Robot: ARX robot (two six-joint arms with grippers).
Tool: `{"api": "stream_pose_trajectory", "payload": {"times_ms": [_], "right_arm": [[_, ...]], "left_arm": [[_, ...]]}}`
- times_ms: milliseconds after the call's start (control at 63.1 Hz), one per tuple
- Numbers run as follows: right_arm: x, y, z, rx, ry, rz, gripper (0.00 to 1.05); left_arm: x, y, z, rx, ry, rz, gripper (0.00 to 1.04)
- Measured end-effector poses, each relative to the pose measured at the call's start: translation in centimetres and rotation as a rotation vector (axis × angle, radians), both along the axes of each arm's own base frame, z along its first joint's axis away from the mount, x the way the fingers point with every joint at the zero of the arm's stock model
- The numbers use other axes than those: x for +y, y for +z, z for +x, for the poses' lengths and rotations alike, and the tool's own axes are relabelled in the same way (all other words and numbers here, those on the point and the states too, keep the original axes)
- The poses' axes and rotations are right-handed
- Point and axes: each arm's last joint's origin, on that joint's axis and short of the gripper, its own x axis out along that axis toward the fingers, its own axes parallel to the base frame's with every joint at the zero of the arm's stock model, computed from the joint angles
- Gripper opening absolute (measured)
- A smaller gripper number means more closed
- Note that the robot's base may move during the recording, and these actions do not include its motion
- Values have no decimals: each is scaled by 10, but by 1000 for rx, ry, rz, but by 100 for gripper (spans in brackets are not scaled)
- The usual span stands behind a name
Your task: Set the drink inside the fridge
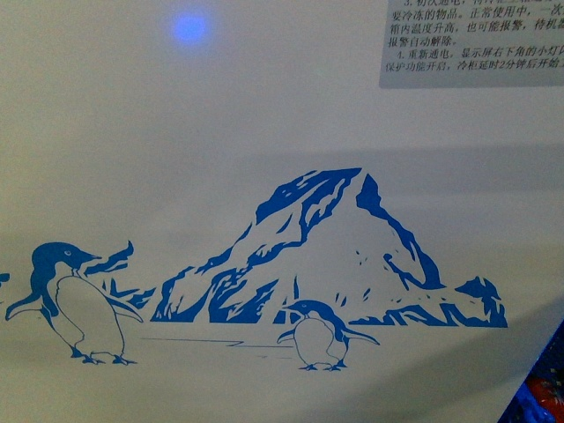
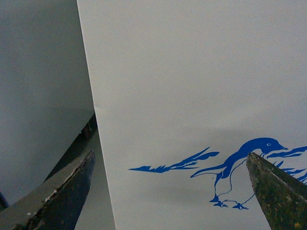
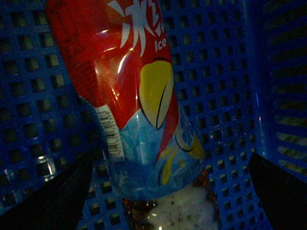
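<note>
I am looking through the right wrist camera, and the right gripper (image 3: pixel 170 157) is hanging over the drink (image 3: pixel 139 96) with its two dark fingers (image 3: pixel 283 191) spread wide. The bottle is sitting between them. As far as I am seeing in this dim picture, neither finger is touching it. Its red label with white writing and a yellow fruit drawing is facing the camera. Amber liquid with foam is showing at the end nearest the fingers. The drink is resting against the lattice of a blue plastic basket (image 3: pixel 38 96), whose side wall is rising beyond one finger.

On the left wrist camera, the left gripper (image 2: pixel 170 154) is also standing with its fingers parted and is holding nothing. Between and beyond them the white wall of the fridge (image 2: pixel 192 72) is filling the view. A blue penguin (image 2: pixel 242 167) printed on it is showing just beside one fingertip. Past the other finger a grey wall (image 2: pixel 38 86) is showing beside the fridge's edge.

The front camera is facing the fridge wall close up, so I am seeing the blue mountain (image 1: pixel 326 247) with one penguin at its left and a smaller one in front of its foot and a sticker (image 1: pixel 471 40) of small print above. Neither arm is showing there. In the lowest corner something blue and red is peeking in, too blurred for me to name.
</note>
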Motion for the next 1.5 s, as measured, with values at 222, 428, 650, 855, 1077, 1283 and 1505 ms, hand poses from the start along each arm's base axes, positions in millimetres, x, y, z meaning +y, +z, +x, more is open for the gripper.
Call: {"api": "stream_pose_trajectory", "payload": {"times_ms": [222,428,650,855,1077,1283,1505], "right_arm": [[-10,-23,14,31,-30,105,97],[-10,-41,21,44,-34,168,97],[-18,-49,28,36,-54,217,97],[-17,-47,22,23,-51,273,69],[-11,-18,1,15,-61,289,45],[-11,33,2,-91,-17,253,43],[-9,131,13,-302,74,225,42]], "left_arm": [[0,0,0,0,0,0,97],[0,0,0,0,0,0,97],[0,0,0,0,0,0,97],[0,0,0,0,0,0,97],[0,0,0,0,0,0,97],[0,0,0,0,0,0,97],[0,0,0,0,0,0,97]]}}
